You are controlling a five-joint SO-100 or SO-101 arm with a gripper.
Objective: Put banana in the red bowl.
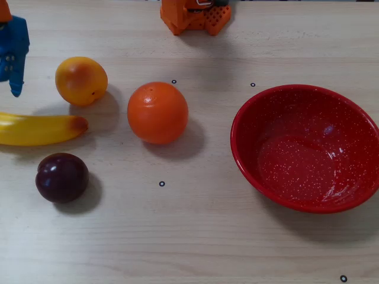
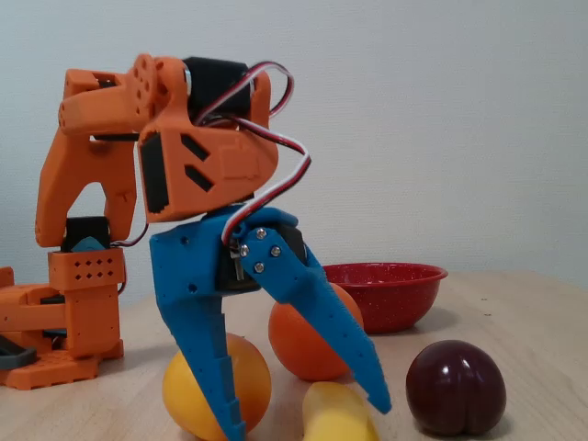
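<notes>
The yellow banana (image 1: 37, 129) lies at the table's left edge in the overhead view, its reddish tip pointing right. Its near end (image 2: 335, 415) shows at the bottom of the fixed view. My blue gripper (image 2: 308, 418) is open, and its fingers straddle that end with the tips low beside it. The frames do not show whether the fingers touch the banana. In the overhead view only one blue finger (image 1: 15, 59) enters at the top left, just beyond the banana. The red bowl (image 1: 240, 139) sits empty at the right, and its rim (image 2: 404, 272) shows behind the fruits.
A yellow-orange round fruit (image 1: 81, 80) and an orange (image 1: 157, 112) lie just beyond the banana. A dark plum (image 1: 61, 177) lies on its near side. The arm's orange base (image 1: 194, 15) stands at the table's far edge.
</notes>
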